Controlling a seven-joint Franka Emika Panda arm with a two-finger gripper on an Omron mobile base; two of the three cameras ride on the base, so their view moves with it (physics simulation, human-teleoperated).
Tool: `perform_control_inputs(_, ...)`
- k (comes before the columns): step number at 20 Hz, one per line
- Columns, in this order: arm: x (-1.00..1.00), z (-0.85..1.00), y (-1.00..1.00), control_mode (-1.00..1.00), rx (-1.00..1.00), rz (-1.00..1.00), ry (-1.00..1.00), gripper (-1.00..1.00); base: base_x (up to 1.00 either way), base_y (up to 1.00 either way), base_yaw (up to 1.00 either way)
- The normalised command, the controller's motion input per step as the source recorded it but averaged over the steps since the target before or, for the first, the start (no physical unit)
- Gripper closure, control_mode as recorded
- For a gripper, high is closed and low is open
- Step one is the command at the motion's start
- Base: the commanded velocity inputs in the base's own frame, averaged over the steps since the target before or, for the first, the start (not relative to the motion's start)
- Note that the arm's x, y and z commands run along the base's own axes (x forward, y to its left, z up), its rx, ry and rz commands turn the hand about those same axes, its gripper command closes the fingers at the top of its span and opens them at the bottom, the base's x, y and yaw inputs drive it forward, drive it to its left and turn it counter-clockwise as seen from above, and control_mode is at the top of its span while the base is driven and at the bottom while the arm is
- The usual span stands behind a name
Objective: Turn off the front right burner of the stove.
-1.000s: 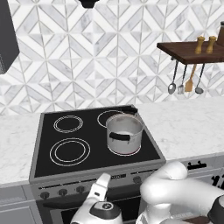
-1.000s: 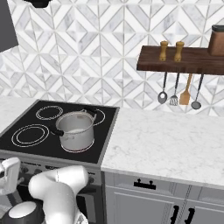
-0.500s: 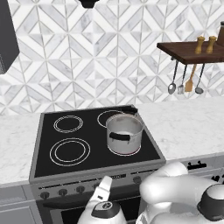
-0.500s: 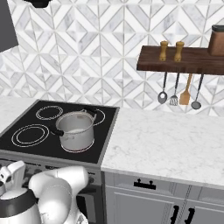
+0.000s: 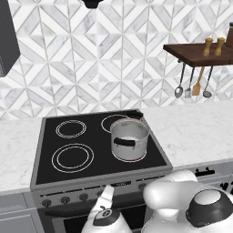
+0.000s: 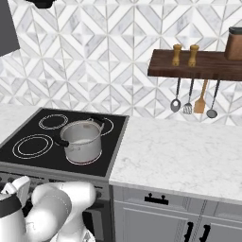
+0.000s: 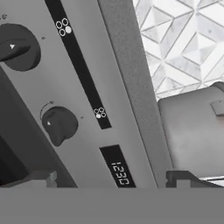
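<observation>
On the left, the stove (image 5: 98, 150) stands between stretches of marble worktop (image 5: 195, 132), its black glass top carrying white ring markings and, at the near right, the front right burner (image 5: 130, 157) tinged reddish beneath a steel pot (image 5: 129, 138). Below the glass runs a front row of dark knobs (image 5: 65, 199). The arm is bent low in front of the oven door, its hand (image 5: 105, 217) just under the control panel. In the hand view the panel sits tilted and close: one knob (image 7: 17, 47) at upper left, a second knob (image 7: 59, 125) lower down, then a clock display (image 7: 119, 173) further right. The jaws themselves show at the bottom edge, standing wide apart, and nothing appears held. The step in hand looks like the approach to the panel; next, the hand must settle on the knob that governs the front right burner, close around it and turn it to off
</observation>
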Motion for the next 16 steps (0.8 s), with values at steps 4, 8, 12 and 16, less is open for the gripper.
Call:
perform_control_inputs(4, 0.04, -0.27, 0.14, -1.0, 0.0, 0.0, -0.07, -1.0, 0.0, 0.0, 0.0)
perform_control_inputs(8, 0.16, -0.11, 0.0, -1.0, 0.0, 0.0, -0.11, -1.0, 0.0, 0.0, 0.0)
perform_control_inputs(12, 0.24, -0.04, 0.0, -1.0, 0.0, 0.0, -0.06, -1.0, 0.0, 0.0, 0.0)
perform_control_inputs(16, 0.26, 0.0, 0.0, -1.0, 0.0, 0.0, -0.02, -1.0, 0.0, 0.0, 0.0)
